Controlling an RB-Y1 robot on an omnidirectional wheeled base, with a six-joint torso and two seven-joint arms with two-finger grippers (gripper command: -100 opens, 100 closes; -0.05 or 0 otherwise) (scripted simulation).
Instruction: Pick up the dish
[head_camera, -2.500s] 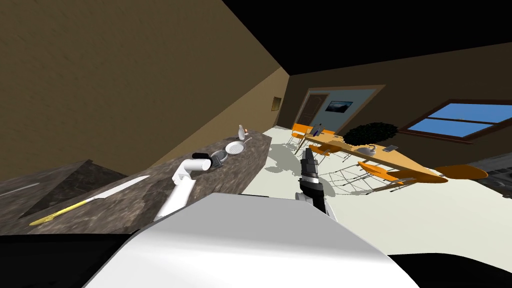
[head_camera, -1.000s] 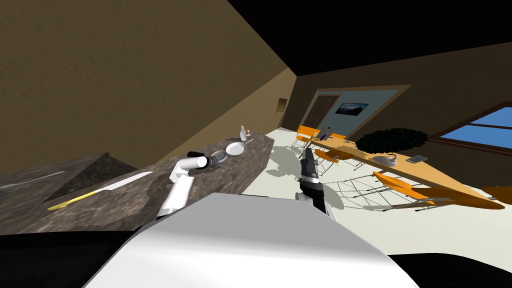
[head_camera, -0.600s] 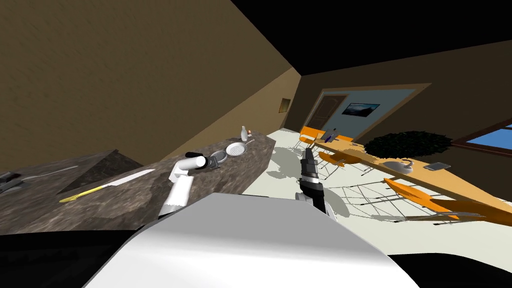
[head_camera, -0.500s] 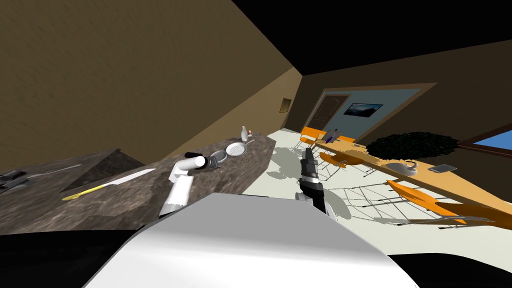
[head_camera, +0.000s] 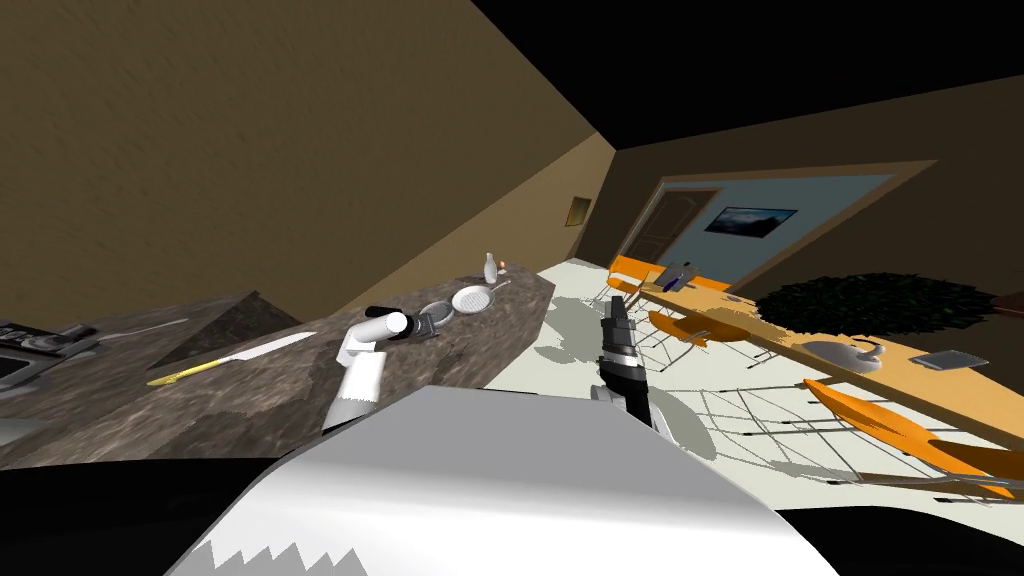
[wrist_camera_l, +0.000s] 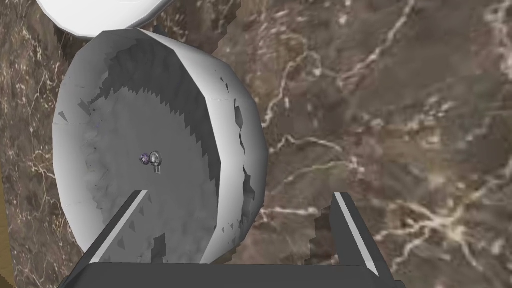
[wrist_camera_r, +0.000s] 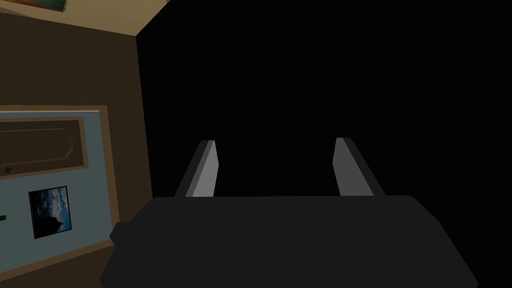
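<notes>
Dish (wrist_camera_l: 150, 165), grey, lies on the marbled counter (wrist_camera_l: 390, 125) at left-centre of the left wrist frame, its rim between the spread fingers of my left gripper (wrist_camera_l: 240, 195); since 2.5 s ago my body turns, the hand holds station, so closing looks next.

On the tabletop (wrist_camera_l: 390, 100), the dish (wrist_camera_l: 150, 150) sits before our left fingers (wrist_camera_l: 122, 224). One finger reaches over its inside and the other stands outside its rim, over bare tabletop. Just beyond the dish, farther from the fingers, lies a pan (wrist_camera_l: 100, 15), with a bottle (head_camera: 490, 267) behind it.
</notes>
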